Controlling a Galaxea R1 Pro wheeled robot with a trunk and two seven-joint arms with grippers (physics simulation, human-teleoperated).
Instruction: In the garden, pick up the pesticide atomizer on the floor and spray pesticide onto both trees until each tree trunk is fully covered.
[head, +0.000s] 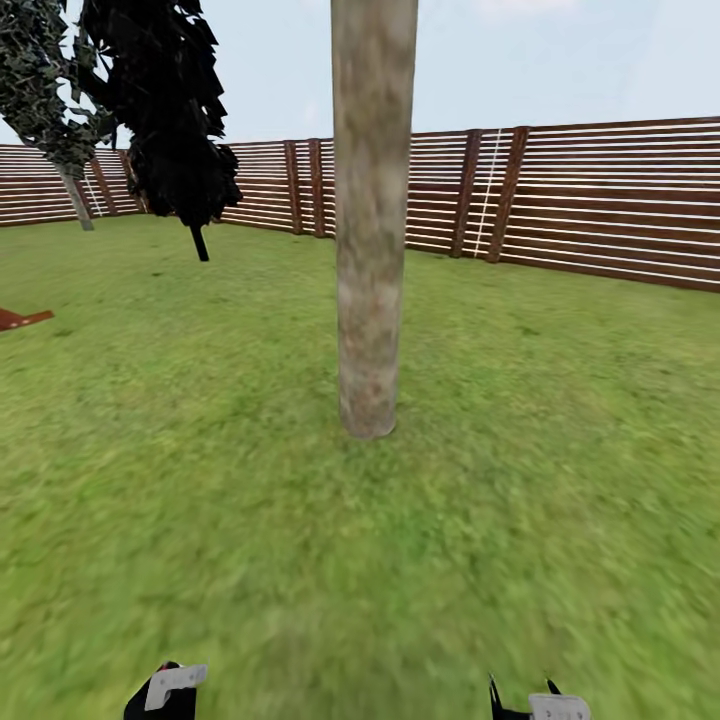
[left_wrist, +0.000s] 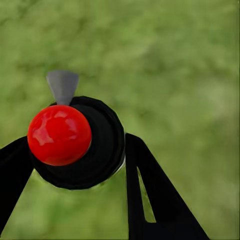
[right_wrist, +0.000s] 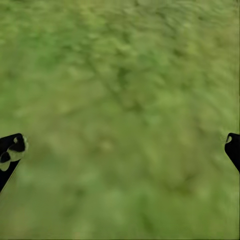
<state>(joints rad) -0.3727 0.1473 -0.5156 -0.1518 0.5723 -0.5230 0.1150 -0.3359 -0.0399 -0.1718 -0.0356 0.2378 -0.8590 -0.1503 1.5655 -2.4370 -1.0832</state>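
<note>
Left gripper and right gripper sit low in the head view facing the trunk on the lawn; at the left wrist, fingers clamp the atomizer, likely light, rigid, best gripped round its body; at the right wrist, fingers stand apart.

Green lawn, brown slatted fence behind, pale blue sky.

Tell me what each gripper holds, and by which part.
The left gripper holds the atomizer, its fingers closed on the dark round body below the grey nozzle. The right gripper is open and holds nothing, over the lawn.
</note>
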